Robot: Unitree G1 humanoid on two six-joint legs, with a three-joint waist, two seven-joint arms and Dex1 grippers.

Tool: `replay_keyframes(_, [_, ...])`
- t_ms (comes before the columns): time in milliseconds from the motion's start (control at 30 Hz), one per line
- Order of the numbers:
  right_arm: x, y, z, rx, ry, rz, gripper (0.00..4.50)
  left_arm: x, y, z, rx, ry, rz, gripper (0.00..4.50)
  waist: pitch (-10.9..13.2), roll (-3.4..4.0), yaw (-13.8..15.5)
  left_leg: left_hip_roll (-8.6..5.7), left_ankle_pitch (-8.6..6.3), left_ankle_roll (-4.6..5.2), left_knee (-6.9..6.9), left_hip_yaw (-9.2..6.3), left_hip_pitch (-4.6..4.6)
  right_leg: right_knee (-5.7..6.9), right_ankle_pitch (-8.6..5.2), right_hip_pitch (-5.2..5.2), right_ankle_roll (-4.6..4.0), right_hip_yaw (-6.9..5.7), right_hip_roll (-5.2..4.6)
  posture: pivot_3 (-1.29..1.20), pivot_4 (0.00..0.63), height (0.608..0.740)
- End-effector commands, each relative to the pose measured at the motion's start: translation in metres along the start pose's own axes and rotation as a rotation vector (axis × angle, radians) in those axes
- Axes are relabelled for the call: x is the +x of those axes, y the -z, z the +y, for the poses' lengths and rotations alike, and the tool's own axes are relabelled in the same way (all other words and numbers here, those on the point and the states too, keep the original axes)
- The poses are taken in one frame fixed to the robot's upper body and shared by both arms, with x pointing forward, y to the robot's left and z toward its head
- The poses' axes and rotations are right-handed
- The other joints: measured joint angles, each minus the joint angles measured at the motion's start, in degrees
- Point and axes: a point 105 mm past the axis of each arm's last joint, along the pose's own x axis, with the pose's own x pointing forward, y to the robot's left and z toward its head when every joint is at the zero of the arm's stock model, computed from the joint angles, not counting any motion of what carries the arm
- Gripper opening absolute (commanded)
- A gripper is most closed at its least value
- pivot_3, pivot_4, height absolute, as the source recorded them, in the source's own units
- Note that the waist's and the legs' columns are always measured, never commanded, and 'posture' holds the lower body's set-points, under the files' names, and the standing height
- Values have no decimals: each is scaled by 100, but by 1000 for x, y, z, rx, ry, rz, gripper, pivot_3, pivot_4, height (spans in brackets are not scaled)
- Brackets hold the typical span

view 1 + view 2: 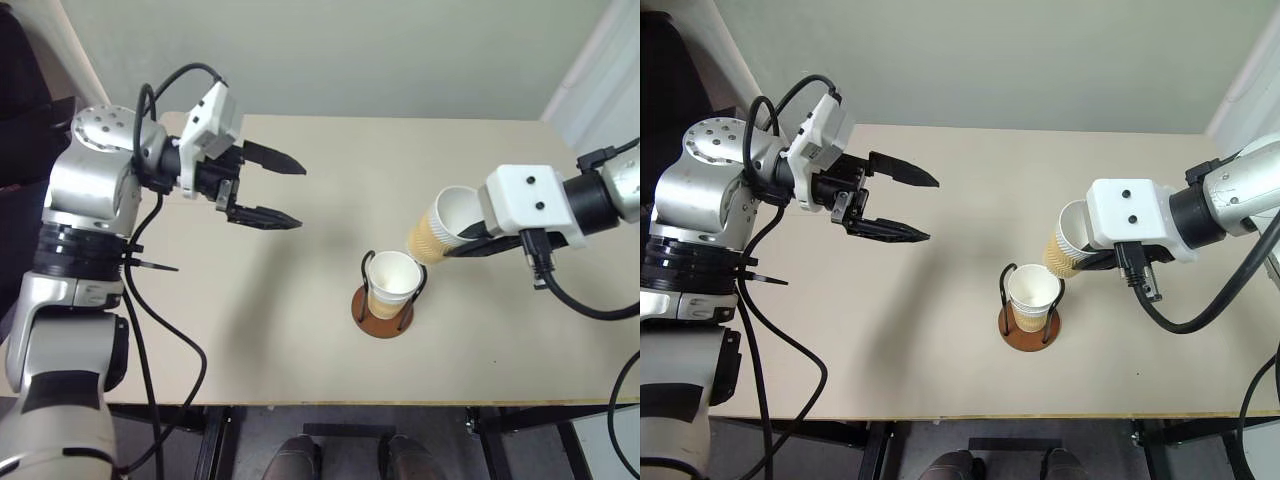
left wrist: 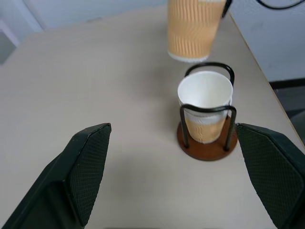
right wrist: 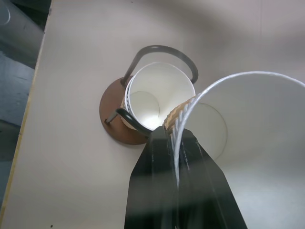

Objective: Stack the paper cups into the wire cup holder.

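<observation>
Paper cup [image 1: 437, 232], pinched at its rim by the closed right gripper [image 3: 177, 143], is needing upright alignment over the seated cup [image 1: 392, 280] in the wire cup holder [image 1: 383, 318] at frame centre; the left gripper [image 1: 262, 187] is hanging wide open, empty.

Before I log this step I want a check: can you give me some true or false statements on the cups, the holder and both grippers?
1. A cup sits in the wire holder. True.
2. The right gripper is empty. False: it pinches the wall of a second cup.
3. The left gripper is open and holds nothing. True.
4. The held cup is already nested in the other. False: it hangs tilted beside and above it.
</observation>
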Motion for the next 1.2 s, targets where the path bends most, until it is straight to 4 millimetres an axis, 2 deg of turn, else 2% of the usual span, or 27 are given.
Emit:
replay_keyframes(33, [-6,-7,-3,-32,23,4,32,-10,-21,7,49,-49,-55,4500,0,0,-1,0,0,0,0,0,0,0,0,0,0,0,0,0,150,740])
replay_keyframes(433, [-1,-14,-5,-65,0,-17,32,-16,-41,20,45,-138,-181,4500,1,-1,-4,0,0,0,-4,0,0,-2,-1,-1,-2,0,0,0,150,740])
replay_keyframes(667, [1,-16,-3,-76,-22,-28,32,-13,-40,21,45,-139,-179,4500,1,-1,-4,0,1,-2,-12,1,1,-1,-3,-5,-5,1,0,0,150,740])
replay_keyframes(800, [7,-29,-1,-112,-68,-66,32,-11,-37,20,45,-134,-185,4500,1,0,-14,0,2,-3,-12,3,1,0,-3,-7,-5,2,0,0,150,740])
replay_keyframes(900, [12,-32,0,-133,-89,-69,32,-9,-37,20,46,-126,-188,4500,1,-1,-14,1,2,-4,-13,1,1,0,-4,-8,-6,1,1,0,150,740])
replay_keyframes(1200, [29,-26,0,-173,-131,-50,32,-7,-37,19,53,-115,-185,4500,1,0,-15,1,3,-5,-17,1,0,-1,-4,-11,-7,1,0,0,150,740])
